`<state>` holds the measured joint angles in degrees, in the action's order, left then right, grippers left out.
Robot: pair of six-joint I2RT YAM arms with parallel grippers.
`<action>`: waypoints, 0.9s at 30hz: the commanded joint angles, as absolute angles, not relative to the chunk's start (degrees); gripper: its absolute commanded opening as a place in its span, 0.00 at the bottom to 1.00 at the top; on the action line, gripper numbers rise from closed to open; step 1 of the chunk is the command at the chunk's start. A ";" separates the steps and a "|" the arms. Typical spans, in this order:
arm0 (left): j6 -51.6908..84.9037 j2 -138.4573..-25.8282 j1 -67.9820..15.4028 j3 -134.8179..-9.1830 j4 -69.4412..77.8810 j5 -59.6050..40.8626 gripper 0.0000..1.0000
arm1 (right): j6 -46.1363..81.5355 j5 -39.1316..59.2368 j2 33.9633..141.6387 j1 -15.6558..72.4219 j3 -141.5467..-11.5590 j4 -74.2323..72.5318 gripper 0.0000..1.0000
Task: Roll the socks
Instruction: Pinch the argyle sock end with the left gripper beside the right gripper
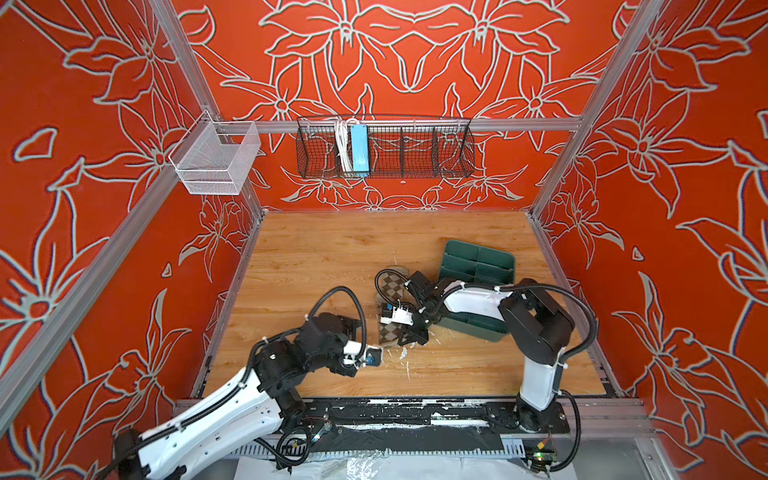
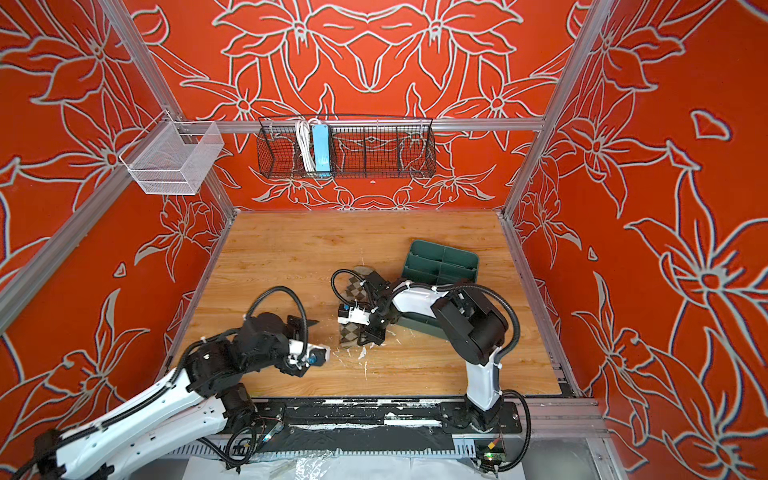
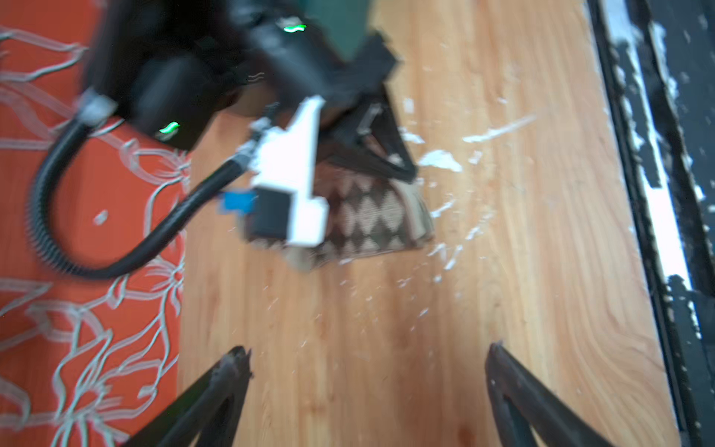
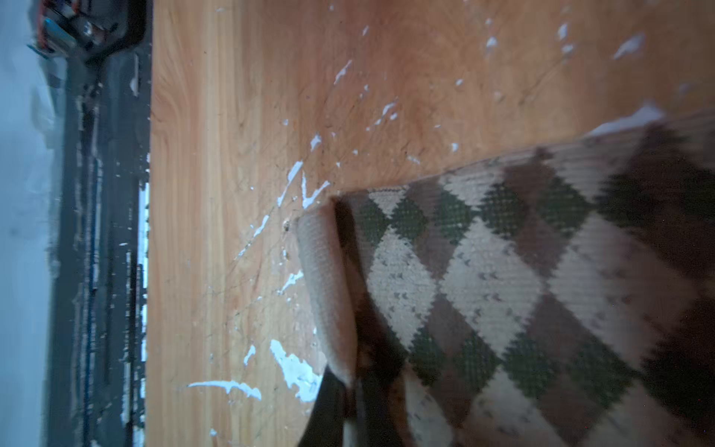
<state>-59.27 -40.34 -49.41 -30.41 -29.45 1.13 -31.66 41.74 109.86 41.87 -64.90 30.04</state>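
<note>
Right pincer [image 4: 350,391] pinches the edge of the olive-and-beige argyle fabric sock [image 4: 483,271]. Left pincer [image 3: 367,360] spread wide, empty.

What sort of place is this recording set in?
Probably a purpose-built robot test cell: an aluminium frame holds red floral wall panels around a wooden tabletop, the left arm and right arm are mounted at its front edge, and a black wire basket hangs on the frame.
</note>
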 commanded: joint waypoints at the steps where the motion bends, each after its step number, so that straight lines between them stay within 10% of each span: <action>1: -58.86 -46.18 -53.77 -26.60 -16.74 6.74 0.92 | -30.84 48.67 113.08 41.08 -67.32 38.40 0.00; 13: -42.30 -74.46 -56.16 -27.69 2.13 11.19 0.65 | -31.55 50.01 113.54 39.29 -66.73 36.07 0.00; 27: -40.99 -78.80 -56.38 -28.47 1.65 11.12 0.00 | -28.01 48.20 107.76 38.12 -62.30 29.81 0.00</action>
